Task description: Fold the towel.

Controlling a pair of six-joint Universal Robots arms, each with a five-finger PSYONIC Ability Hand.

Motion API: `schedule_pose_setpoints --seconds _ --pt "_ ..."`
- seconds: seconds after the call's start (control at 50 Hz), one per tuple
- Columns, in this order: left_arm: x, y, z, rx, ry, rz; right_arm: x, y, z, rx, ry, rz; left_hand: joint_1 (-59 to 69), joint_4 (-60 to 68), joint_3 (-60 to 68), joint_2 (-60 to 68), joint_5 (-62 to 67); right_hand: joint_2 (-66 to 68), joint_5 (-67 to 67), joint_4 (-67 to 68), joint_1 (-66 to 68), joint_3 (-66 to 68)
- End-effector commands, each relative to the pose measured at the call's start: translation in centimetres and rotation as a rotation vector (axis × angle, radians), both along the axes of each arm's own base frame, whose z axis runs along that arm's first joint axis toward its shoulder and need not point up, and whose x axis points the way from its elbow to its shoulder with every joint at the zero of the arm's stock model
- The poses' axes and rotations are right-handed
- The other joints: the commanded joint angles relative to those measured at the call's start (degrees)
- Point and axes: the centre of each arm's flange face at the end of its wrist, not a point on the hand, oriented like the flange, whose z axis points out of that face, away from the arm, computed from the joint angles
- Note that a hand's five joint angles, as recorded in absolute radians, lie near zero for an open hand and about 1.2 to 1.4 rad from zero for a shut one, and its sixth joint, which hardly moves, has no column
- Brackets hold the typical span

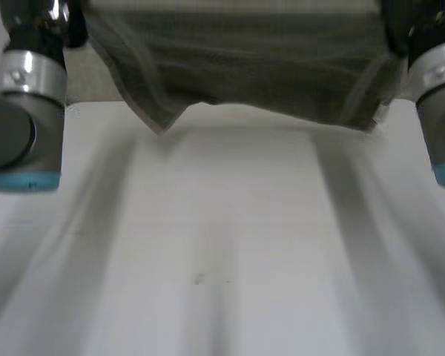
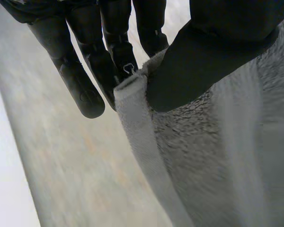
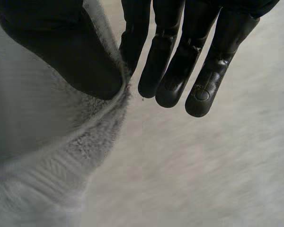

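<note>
We hold the towel (image 1: 237, 67) up off the surface (image 1: 222, 245), spread between our two arms, with its lower edge hanging loose and uneven. Our left hand (image 2: 213, 56) pinches the thick hem between thumb and fingers, at what looks like a corner. Our right hand (image 3: 61, 52) clamps the opposite edge between the thumb and the nearest finger, while its other fingers point straight and touch nothing.

We judge the cloth to be light, soft and limp. It looks like looped terry, which sags wherever we give it no support and will not keep a shape by itself. The rough pile should resist slipping. The hemmed corners seem the best hold, since the cloth is firmest there and the edges stay square.
</note>
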Motion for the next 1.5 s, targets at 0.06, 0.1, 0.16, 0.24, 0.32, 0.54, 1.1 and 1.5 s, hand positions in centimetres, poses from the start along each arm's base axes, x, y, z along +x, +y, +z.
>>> schedule_pose_setpoints --seconds 0.06,0.1,0.16,0.24,0.32,0.54,1.1,1.5 --pt "1.6 3.7 -10.7 0.4 -0.168 -0.042 -0.4 5.2 -9.9 0.651 0.203 0.157 11.2 10.2 10.3 10.2 10.9 12.7 13.4 11.4 23.9 11.8" --pt "2.2 4.0 -12.1 0.45 -0.183 -0.035 -0.4 5.8 -11.6 0.736 0.222 0.179 11.2 10.2 10.3 10.2 10.9 12.7 13.4 11.4 23.9 11.8" --pt "2.7 4.9 -14.4 0.524 -0.212 -0.029 -0.4 5.9 -15.7 0.87 0.261 0.188 11.2 10.2 10.3 10.2 10.9 12.7 13.4 11.4 23.9 11.8" --pt "2.8 5.2 -16.8 0.597 -0.255 -0.023 -0.4 5.8 -17.8 0.923 0.264 0.194 11.2 10.2 10.3 10.2 10.9 12.7 13.4 11.4 23.9 11.8" --pt "3.1 5.2 -17.1 0.612 -0.282 -0.011 -1.2 4.7 -19.1 0.925 0.16 0.159 11.2 10.2 10.3 10.2 10.9 -1.6 -0.9 -2.9 9.6 -2.5" --pt "3.9 4.9 -16.5 0.605 -0.278 0.022 -4.2 5.6 -17.7 0.913 -0.16 0.072 11.2 10.2 10.3 10.2 10.9 -39.4 -38.7 -40.7 -28.1 -40.2" --pt "5.6 4.0 -16.8 0.627 -0.262 0.071 -10.6 5.3 -20.0 1.007 -0.06 0.063 11.2 10.2 10.3 10.2 10.9 -39.4 -38.7 -40.7 -28.2 -40.3" --pt "5.6 4.0 -17.3 0.642 -0.266 0.068 -10.9 3.8 -21.4 0.95 -0.053 0.063 11.2 10.2 10.3 10.2 10.9 -23.7 -23.0 -25.0 -12.5 -24.6"
